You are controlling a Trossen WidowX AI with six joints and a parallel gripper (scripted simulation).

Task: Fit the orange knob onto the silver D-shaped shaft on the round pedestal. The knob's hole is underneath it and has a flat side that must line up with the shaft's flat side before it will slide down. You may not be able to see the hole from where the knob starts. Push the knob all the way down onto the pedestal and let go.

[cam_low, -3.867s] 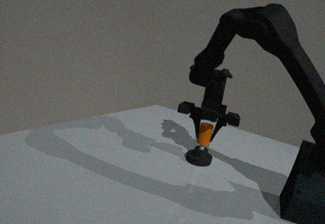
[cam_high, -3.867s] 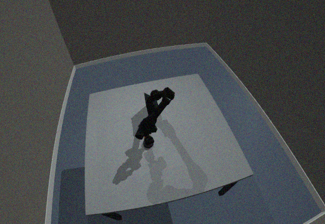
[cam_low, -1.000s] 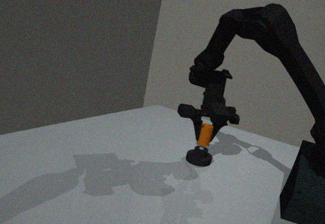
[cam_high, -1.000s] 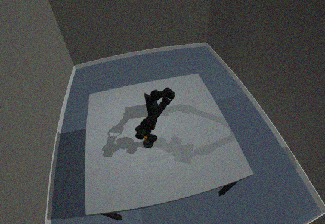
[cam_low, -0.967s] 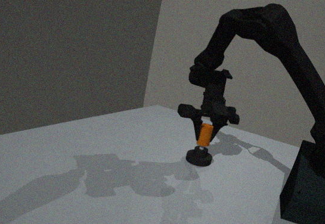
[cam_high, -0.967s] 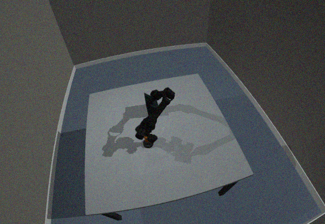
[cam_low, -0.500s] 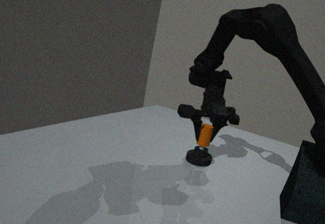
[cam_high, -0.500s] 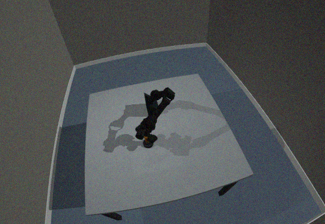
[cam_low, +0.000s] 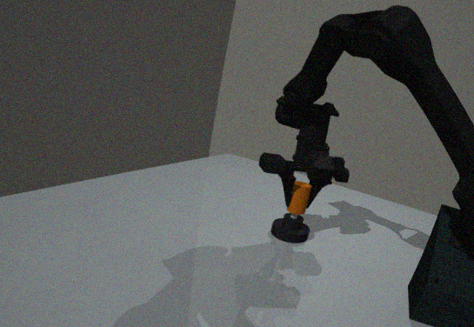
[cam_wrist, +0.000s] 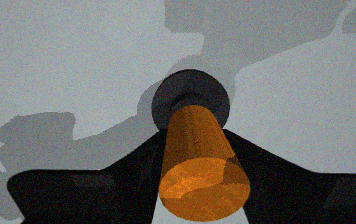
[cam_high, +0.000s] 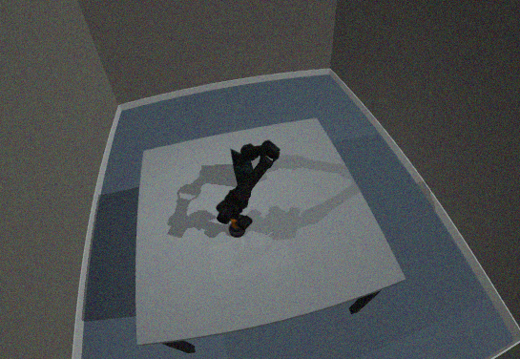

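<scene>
The orange knob [cam_high: 233,222] [cam_low: 300,198] [cam_wrist: 197,135] is a cylinder, slightly tilted in the exterior view. My gripper [cam_low: 298,200] [cam_wrist: 193,134] is shut on its sides and holds it over the round pedestal [cam_high: 237,231] [cam_low: 290,231] [cam_wrist: 165,95]. The pedestal is dark, with a raised collar on top. A small bit of the silver shaft [cam_low: 294,216] shows between the knob's lower end and the collar. The knob is not down on the pedestal. The hole and both flat sides are hidden, so I cannot tell whether they line up.
The pale table [cam_high: 260,286] [cam_low: 106,226] bears the pedestal and the arm's dark base [cam_low: 441,278]. The arm reaches over from its base, on the right in the exterior view. Shadows of the arm fall across the table top.
</scene>
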